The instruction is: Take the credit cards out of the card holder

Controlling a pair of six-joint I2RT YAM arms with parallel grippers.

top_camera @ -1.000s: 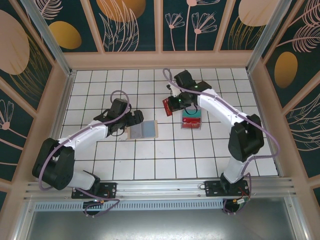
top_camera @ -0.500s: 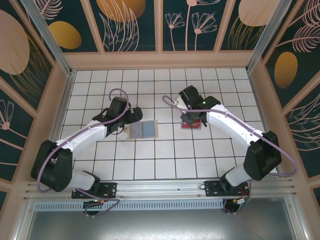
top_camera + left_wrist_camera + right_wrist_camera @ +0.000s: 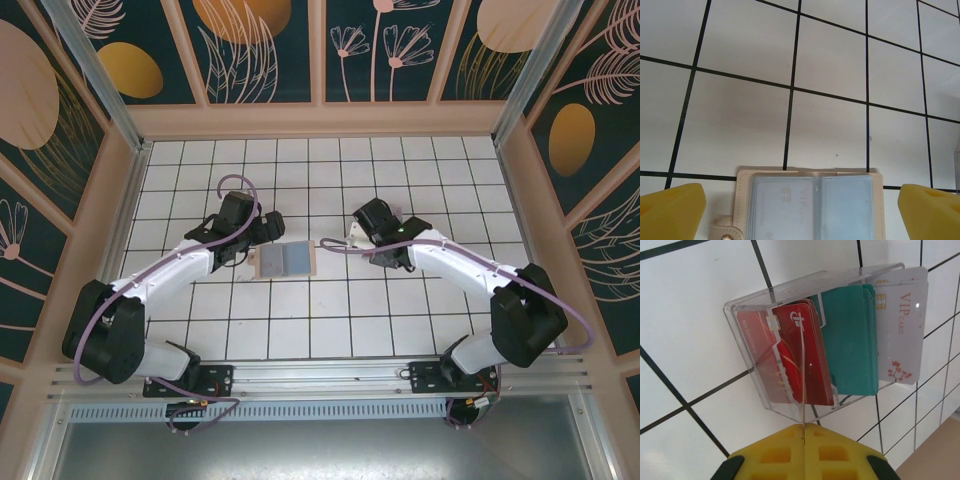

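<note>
Tan stitched folding card holder [image 3: 288, 260] lies open and flat on the white-tiled desk [image 3: 830, 60], near the centre in the top view. Its clear inner sleeves show pale blue-grey cards, one printed "VIP". A snap tab [image 3: 727, 234] projects from its lower-left corner in the left wrist view.

Left gripper [image 3: 801, 210] stands wide, holding nothing. Its yellow fingers [image 3: 672, 207] appear at both lower corners of the wrist view, with the card holder between them.

Right gripper [image 3: 804, 432] is pressed closed on a thin card [image 3: 801, 385], seen edge-on and rising from the seam between the fingers. Ahead of it sits a clear plastic tray [image 3: 790, 287] holding upright red cards [image 3: 812, 360], teal cards [image 3: 850, 340] and a white "VIP" card [image 3: 900, 325]. In the top view this gripper sits right of the card holder, apart from it.
</note>
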